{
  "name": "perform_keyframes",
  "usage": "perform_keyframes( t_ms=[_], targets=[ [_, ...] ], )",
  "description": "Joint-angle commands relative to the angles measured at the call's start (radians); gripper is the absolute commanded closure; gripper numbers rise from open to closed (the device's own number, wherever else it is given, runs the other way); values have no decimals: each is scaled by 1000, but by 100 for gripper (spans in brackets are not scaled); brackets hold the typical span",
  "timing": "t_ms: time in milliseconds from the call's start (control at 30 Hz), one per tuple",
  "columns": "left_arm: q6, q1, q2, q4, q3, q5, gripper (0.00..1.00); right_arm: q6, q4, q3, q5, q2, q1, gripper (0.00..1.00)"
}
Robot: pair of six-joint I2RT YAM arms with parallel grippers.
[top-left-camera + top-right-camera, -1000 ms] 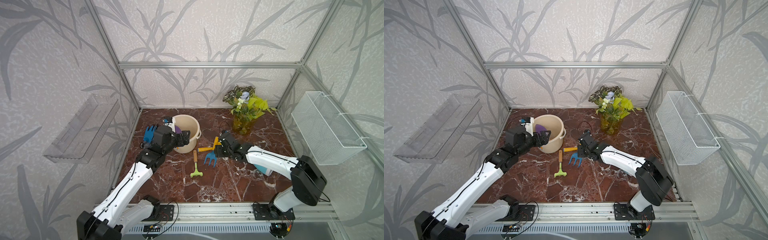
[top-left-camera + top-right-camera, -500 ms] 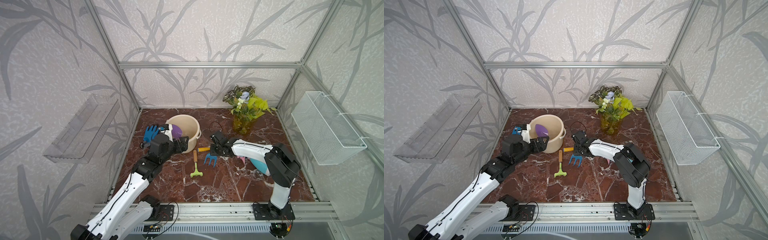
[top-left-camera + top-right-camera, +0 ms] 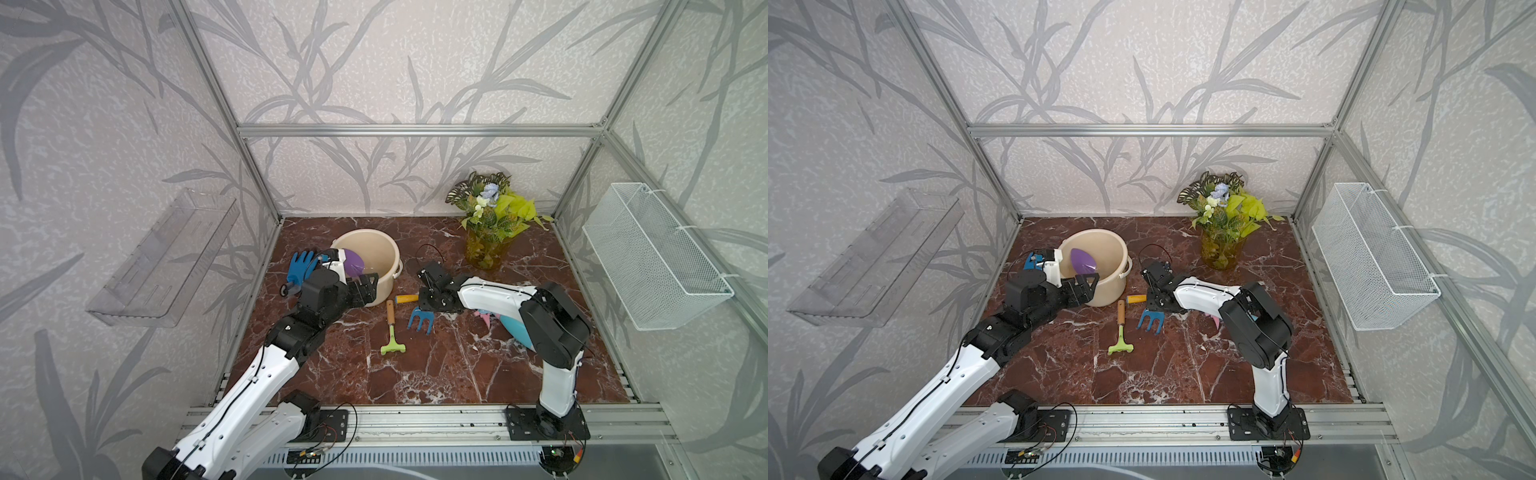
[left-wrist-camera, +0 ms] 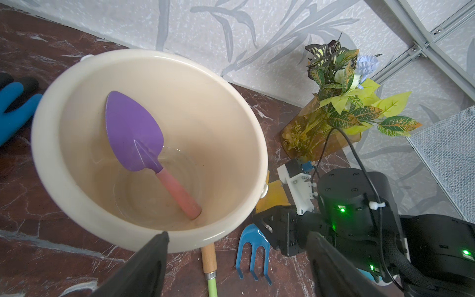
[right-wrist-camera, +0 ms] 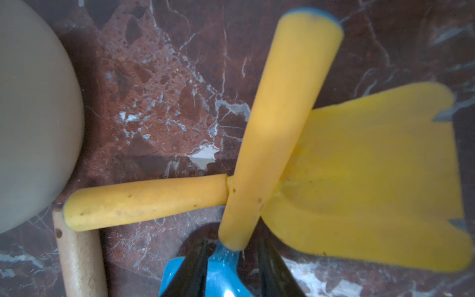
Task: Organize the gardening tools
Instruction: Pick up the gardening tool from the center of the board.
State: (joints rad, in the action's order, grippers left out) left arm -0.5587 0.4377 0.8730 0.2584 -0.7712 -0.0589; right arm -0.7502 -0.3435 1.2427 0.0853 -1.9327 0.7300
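Only the right wrist view shows the grasp forming. The right gripper (image 5: pixel 231 246) has a finger on each side of the blue fork (image 5: pixel 223 272) neck, bottom centre of frame. The jaws are closing but not yet pinching it. The fork's yellow handle lies across the yellow scoop (image 5: pixel 372 180), centre right. In both top views the gripper body covers this. They show the fork tines mid-floor, with the green rake (image 3: pixel 392 345) just left of them. Only the left wrist view shows the whole purple trowel (image 4: pixel 135 133) inside the cream bucket (image 4: pixel 154 55): blade up the wall, pink handle on the bottom. The left gripper (image 3: pixel 1087 282) is empty, jaws wide apart, at the bucket's near side, its arm reaching up from lower left. The right arm is folded low, forearm pointing left. The spray bottle (image 3: pixel 512 329) lies partly hidden behind it.
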Motion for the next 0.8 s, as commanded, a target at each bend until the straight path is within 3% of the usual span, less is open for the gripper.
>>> perform_keyframes(
  t_ms=[0,300,533,767],
  targets=[
    [-6,3,1,-13,8,-11,14,-7,-23,34,-1,-29,-9,68],
    [-12,3,1,-13,9,-7,14,-3,-22,33,-21,-35,-14,89],
    [-9,2,10,-18,-3,-9,15,11,-22,6,-23,23,-14,96],
    [18,2,26,-2,-37,6,19,51,-3,-106,-44,198,-12,98]
  ],
)
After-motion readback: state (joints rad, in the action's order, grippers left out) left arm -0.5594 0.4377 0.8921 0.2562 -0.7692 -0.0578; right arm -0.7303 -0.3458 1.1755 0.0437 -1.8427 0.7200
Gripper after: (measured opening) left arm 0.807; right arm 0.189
